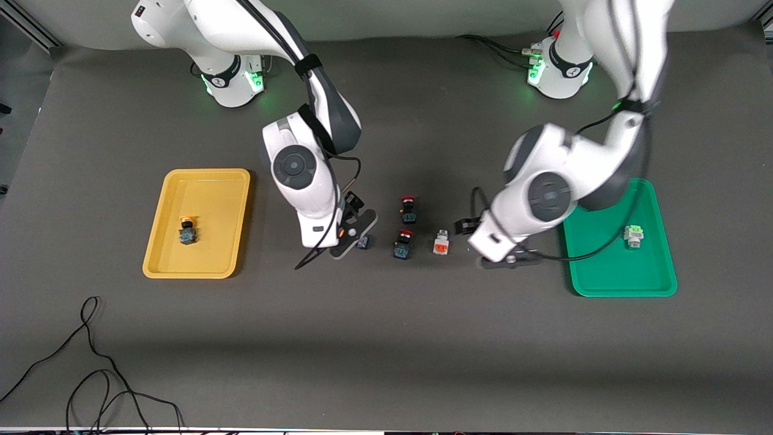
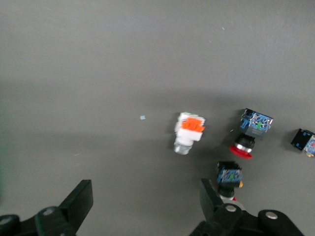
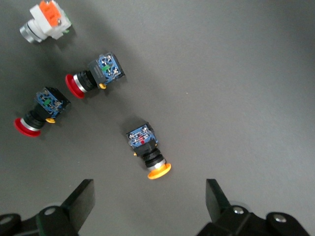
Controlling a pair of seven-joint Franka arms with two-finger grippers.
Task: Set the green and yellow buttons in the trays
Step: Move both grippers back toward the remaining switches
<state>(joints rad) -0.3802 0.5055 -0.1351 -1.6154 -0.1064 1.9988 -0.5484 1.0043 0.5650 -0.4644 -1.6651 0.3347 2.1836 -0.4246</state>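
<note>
Right wrist view shows the yellow-capped button point(image 3: 147, 150) mostly hidden in the front view; right claw point(image 3: 147, 206) and left claw point(image 2: 146, 206) both open, bare bench point(image 1: 386, 350) lower frame.

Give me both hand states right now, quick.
Left hand: open, empty, over the bare table near the white orange-faced button.
Right hand: open, empty, over the yellow-capped button.

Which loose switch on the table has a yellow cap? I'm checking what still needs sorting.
The yellow-capped switch under the right gripper; the two black-and-blue switches beside it have red caps.
</note>
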